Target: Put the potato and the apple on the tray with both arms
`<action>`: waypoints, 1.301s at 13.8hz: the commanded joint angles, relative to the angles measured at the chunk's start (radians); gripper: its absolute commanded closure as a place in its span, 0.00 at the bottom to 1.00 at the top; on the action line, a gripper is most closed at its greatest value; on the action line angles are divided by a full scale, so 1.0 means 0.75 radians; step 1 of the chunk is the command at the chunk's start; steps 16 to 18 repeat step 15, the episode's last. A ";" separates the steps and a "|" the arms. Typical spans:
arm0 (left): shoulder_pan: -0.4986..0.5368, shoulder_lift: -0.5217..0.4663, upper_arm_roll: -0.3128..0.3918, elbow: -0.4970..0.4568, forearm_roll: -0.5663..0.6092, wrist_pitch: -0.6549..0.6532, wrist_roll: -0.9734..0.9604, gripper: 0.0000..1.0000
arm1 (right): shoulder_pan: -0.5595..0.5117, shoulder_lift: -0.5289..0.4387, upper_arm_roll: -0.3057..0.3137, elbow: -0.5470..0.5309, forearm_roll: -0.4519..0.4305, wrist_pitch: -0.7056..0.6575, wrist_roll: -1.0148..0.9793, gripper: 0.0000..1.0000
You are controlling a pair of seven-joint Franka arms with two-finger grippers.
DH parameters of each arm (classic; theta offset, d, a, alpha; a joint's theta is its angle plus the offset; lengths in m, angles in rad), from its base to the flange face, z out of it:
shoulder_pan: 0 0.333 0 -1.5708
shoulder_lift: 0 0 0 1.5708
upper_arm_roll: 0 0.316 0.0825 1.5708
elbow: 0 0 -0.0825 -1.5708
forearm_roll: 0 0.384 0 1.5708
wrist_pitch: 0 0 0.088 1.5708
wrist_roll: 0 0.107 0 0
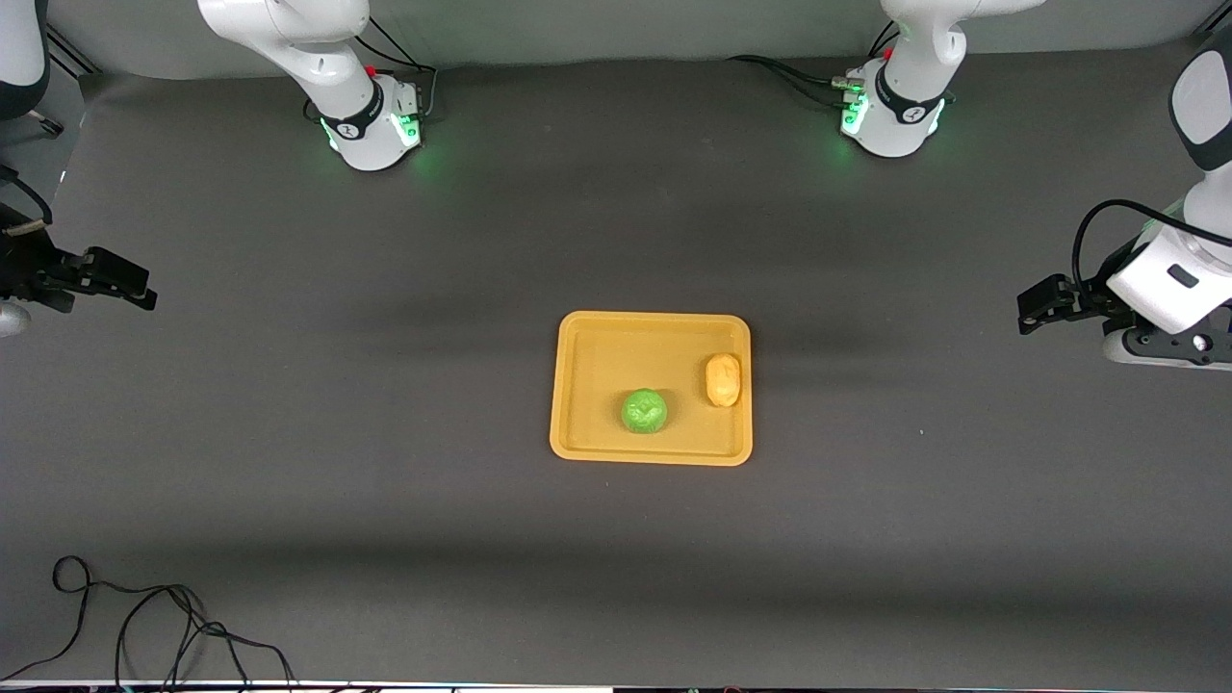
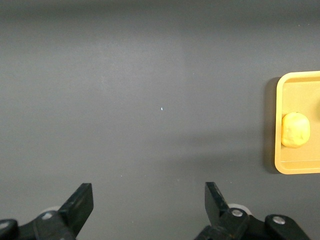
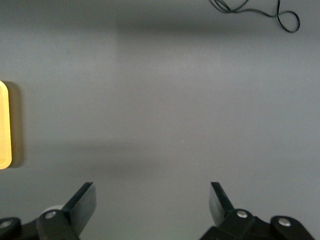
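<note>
Orange-yellow plastic marks the tray (image 1: pixel 651 388), which lies flat near the middle of the dark grey bench (image 1: pixel 385 433), its low rim unbroken all round. Both fruits rest inside it. The apple (image 1: pixel 644 411), round and bright green, sits on the tray floor toward the edge nearer the front camera. The potato (image 1: pixel 723 379), a yellow-tan oval, lies a little farther from that camera than the apple and toward the left arm's end of the tray, close against the rim there; the two are near each other but apart. The left tool (image 1: pixel 1038 312) hangs over bare bench at the left arm's end, well apart from the tray, and its wrist view shows its two black fingers (image 2: pixel 80 202) spread wide with nothing between them, the potato and a corner of the tray showing at that picture's edge. The right tool (image 1: pixel 130 284) hangs over bare bench at the right arm's end, likewise well away, its fingers (image 3: pixel 82 202) also parted wide and empty. A loose black cable (image 1: pixel 144 626) lies coiled on the bench at the corner nearest the front camera, at the right arm's end.
</note>
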 commanded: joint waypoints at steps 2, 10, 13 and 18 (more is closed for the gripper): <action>-0.003 0.004 0.000 0.020 0.007 -0.014 0.011 0.01 | -0.004 0.050 0.012 0.078 0.005 -0.018 -0.013 0.00; 0.000 0.004 0.000 0.020 0.007 -0.010 0.015 0.01 | -0.006 0.044 0.002 0.076 0.029 -0.095 -0.011 0.00; 0.000 0.004 0.000 0.018 0.007 -0.012 0.013 0.01 | -0.010 0.046 0.002 0.074 0.058 -0.101 -0.011 0.00; -0.003 0.004 0.000 0.020 0.009 -0.012 0.006 0.01 | -0.010 0.046 -0.001 0.076 0.058 -0.101 -0.011 0.00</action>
